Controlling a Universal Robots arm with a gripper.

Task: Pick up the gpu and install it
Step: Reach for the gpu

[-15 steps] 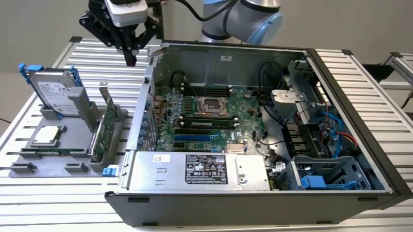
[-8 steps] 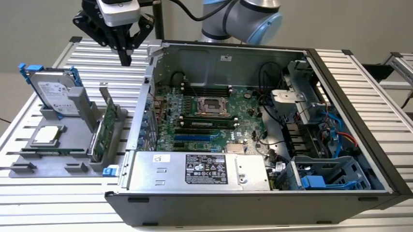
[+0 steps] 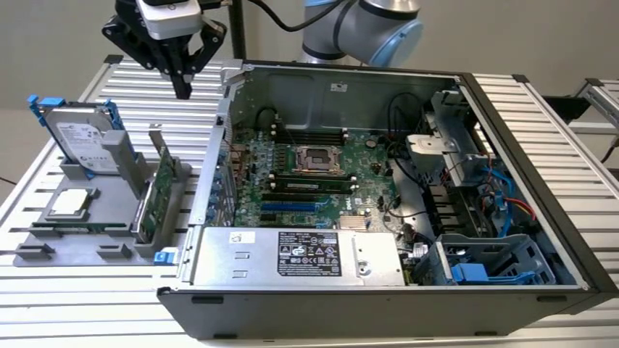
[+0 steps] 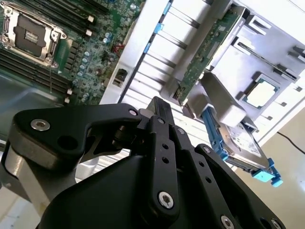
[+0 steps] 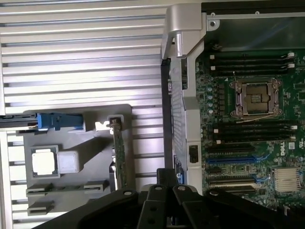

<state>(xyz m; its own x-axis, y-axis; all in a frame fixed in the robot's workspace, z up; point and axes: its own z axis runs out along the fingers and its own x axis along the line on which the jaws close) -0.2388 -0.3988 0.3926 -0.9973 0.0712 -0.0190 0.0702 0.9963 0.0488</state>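
Hand (image 3: pixel 182 83) shut and empty, hanging over the slatted surface (image 3: pixel 58 312); gpu (image 3: pixel 159 187) is parked in the grey holder (image 3: pixel 109 217).

Exterior view: finger tips are pressed together w/ nothing between them and point down. The hand is in the air near the back corner of the open PC case (image 3: pixel 541 181), well apart from the gpu and touching nothing. The gpu stands on edge, silver bracket up, on the holder side nearest the case wall. The hard drive (image 3: pixel 82 138) w/ blue frame and a CPU chip (image 3: pixel 72 204) sit on the same holder. Second wrist view shows the black fingers (image 4: pixel 159 112) closed, w/ the gpu (image 4: pixel 205 59) beyond them. First wrist view shows the gpu (image 5: pixel 119 157) edge-on, beside the case and motherboard (image 5: pixel 248 143).
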